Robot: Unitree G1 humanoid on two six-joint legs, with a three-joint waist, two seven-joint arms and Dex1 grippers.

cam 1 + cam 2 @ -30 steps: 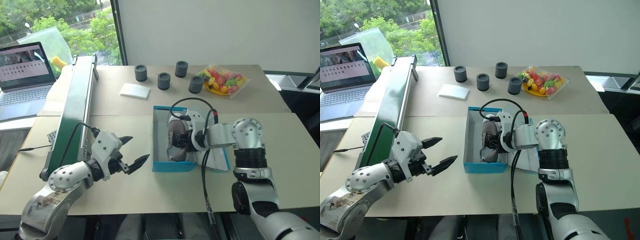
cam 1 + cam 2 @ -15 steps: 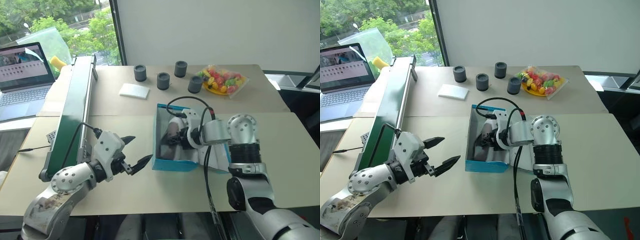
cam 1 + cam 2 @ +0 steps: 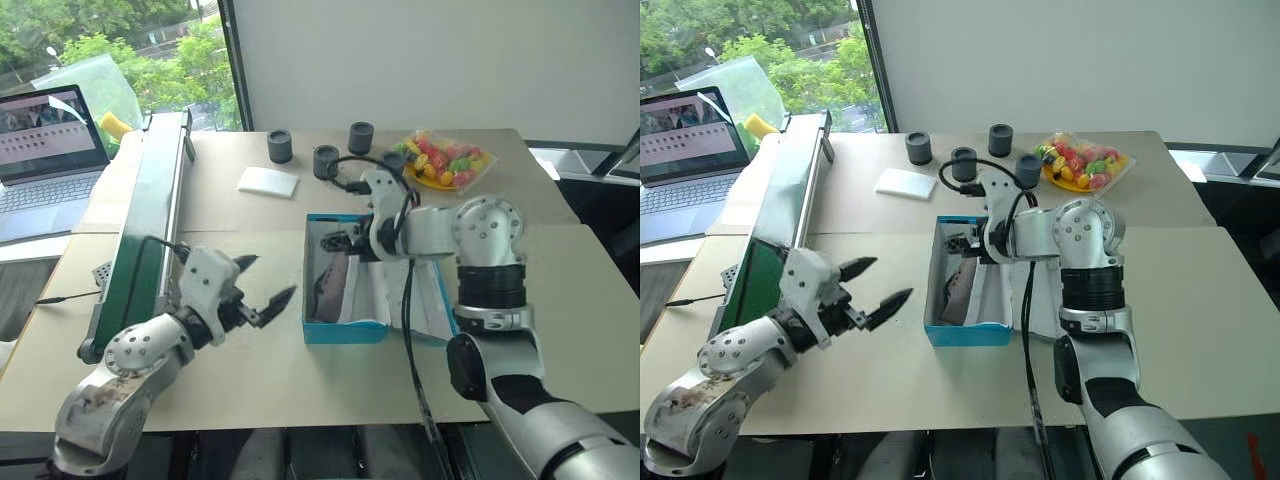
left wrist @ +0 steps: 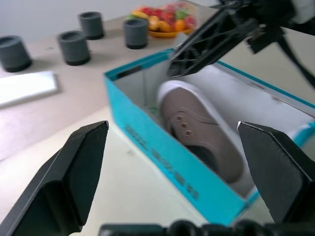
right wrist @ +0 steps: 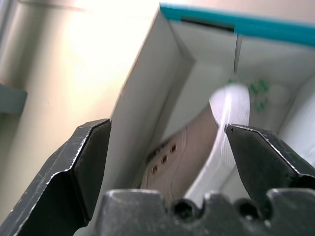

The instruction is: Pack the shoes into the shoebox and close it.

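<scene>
Once right gripper (image 3: pixel 340 243) let go and lifted out of shoebox (image 3: pixel 345 333), jaws spread wide, empty. One grey shoe (image 3: pixel 328 285) lay inside box, mid-desk near front edge. Left gripper (image 3: pixel 262 288) hovered beside box, jaws spread. Second shoe unseen; flap unclosed.

Right hand (image 3: pixel 962 243) hovers empty above the shoe (image 3: pixel 955 293) in the shoebox (image 3: pixel 965 334).

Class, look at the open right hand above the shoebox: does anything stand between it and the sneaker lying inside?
Nothing visible does. The right hand hangs open above the turquoise shoebox, and the grey sneaker lies uncovered inside, against the box's left wall. The lid is folded out, clear of the opening.
</scene>
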